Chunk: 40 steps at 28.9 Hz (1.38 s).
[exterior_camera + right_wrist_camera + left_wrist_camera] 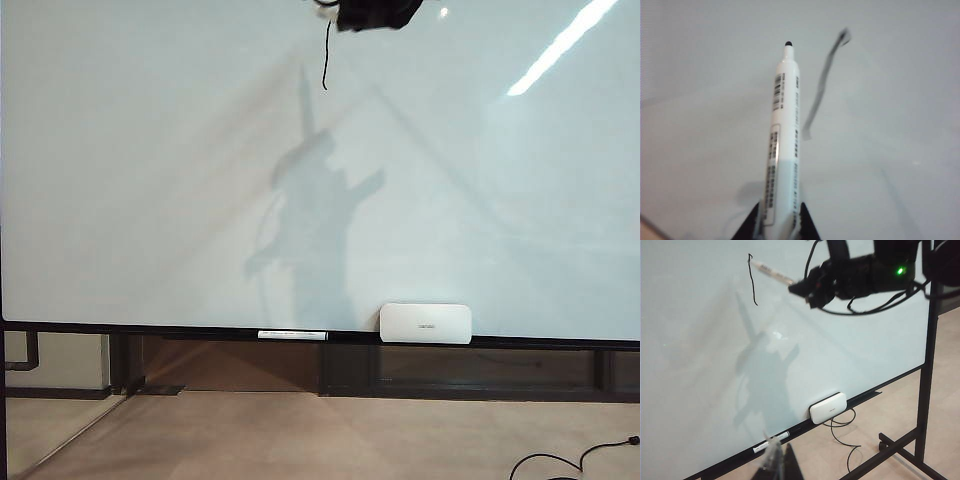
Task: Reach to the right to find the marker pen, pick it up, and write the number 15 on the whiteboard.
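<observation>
The whiteboard [150,150] fills the upper two thirds of the exterior view. Near its top is one thin black, nearly upright stroke [326,55] of the number 15, also in the left wrist view [752,282] and the right wrist view [821,85]. My right gripper [779,222] is shut on the marker pen [785,135], whose bare black tip points at the board beside the top of the stroke. I cannot tell whether the tip touches. The left wrist view shows that gripper [807,290] and pen [771,272] from the side. My left gripper [779,465] hangs low before the tray rail, its fingertips together and empty.
A white rounded eraser [425,323] and a thin white pen [292,334] rest on the dark tray rail [150,328]. The board's dark stand [925,390] rises at its right edge. Black cable [840,430] lies on the floor below the eraser.
</observation>
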### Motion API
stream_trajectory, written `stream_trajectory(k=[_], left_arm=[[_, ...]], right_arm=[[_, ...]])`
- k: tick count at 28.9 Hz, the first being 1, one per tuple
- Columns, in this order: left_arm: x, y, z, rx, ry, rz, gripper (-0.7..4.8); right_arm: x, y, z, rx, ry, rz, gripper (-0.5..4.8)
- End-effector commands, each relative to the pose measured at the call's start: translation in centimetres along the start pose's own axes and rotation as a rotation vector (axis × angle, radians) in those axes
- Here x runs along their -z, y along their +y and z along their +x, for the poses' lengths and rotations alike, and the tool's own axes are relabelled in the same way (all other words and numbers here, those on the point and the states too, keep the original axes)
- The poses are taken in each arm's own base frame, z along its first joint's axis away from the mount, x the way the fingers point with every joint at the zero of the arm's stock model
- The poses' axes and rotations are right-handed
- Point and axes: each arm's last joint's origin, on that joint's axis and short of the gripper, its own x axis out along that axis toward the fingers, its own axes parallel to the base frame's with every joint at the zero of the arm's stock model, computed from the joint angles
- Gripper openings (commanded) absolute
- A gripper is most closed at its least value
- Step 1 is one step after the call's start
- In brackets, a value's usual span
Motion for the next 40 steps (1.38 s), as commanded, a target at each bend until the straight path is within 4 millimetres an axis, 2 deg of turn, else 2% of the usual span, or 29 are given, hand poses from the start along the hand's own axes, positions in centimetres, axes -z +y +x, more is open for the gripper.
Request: stream_trajectory(k=[1,4,18,26,40], left_arm=[[-0.4,0.0,0.0,0.028,-0.031,0.005,-0.05],[-0.5,0.0,0.0,0.026,-0.038,0.007,-0.05],[-0.5,0.0,0.0,0.022,-0.039,0.011,-0.05],[-0.5,0.0,0.0,0.022,-0.040,0.011,-0.05],[-0.5,0.0,0.0,0.022,-0.040,0.012,-0.05]], right_arm=[[-1.3,-0.7,-0.9,0.080,-0.028,-0.046,-0.01],[-1.7,-1.6,-1.1,0.099,-0.038,-0.048,-0.01],[-1.6,-2.9,-1.2,0.198,-0.019,-0.049,-0.02],[-1.3,-2.9,-1.2,0.224,0.025,-0.065,-0.01],[-1.7,-3.0,-1.2,0.237,-0.017,-0.057,-0.02]])
